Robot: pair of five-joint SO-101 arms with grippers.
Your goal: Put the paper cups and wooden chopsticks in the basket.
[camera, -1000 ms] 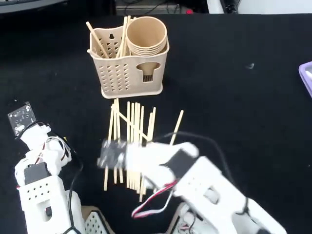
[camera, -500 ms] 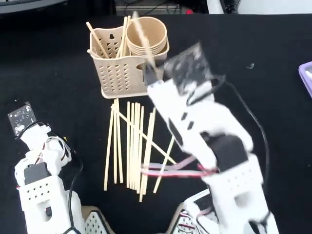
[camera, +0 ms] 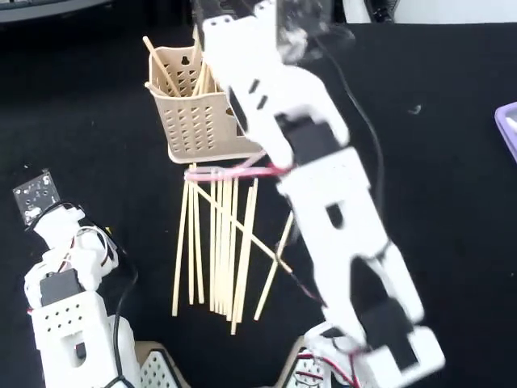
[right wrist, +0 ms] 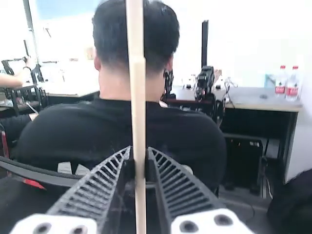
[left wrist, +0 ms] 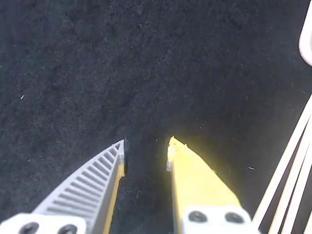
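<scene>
Parted jaws, one grey and ribbed, the other yellow, above black tabletop [left wrist: 122,63], dark surface visible in the gap. Just beside the yellow one, pale wooden chopsticks [left wrist: 283,163] lying slantwise. Farther off, a white curved edge [left wrist: 307,39].

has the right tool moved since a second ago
Yes. The right tool, shut on two chopsticks, went from the loose chopsticks on the near side of the basket to up over its far side.

Office or lab workspace: desk [right wrist: 253,99] w/ electronic gear [right wrist: 205,80] & water bottles [right wrist: 286,81] in the room behind, bright windows [right wrist: 63,34], black-covered counter [camera: 420,202].
</scene>
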